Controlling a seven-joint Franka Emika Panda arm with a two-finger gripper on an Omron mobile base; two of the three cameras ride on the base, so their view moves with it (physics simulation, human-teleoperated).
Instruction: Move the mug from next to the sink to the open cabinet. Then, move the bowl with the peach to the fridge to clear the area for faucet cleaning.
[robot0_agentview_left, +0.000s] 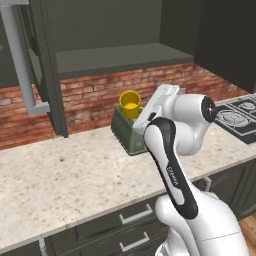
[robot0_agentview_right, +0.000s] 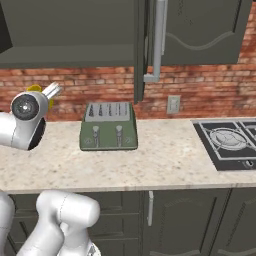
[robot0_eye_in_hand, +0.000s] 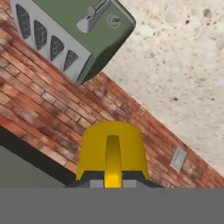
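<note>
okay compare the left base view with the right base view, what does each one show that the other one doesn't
Left base view: the yellow mug seen whole, held up in the shut claw below the open cabinet's shelf.
Right base view: the toaster's front with its two levers, a wall outlet, and the stove burner seen whole.
Both: the green toaster, speckled counter, brick wall, white arm, and stove.

Arm rises from the base, elbow bent, forearm reaching forward and up over the counter toward the back wall. Wrist sits above counter height, below the cabinet shelf. Gripper closed on the mug, holding it in the air. Hand view: jaws clamp the mug at the near end, handle facing the camera.
</note>
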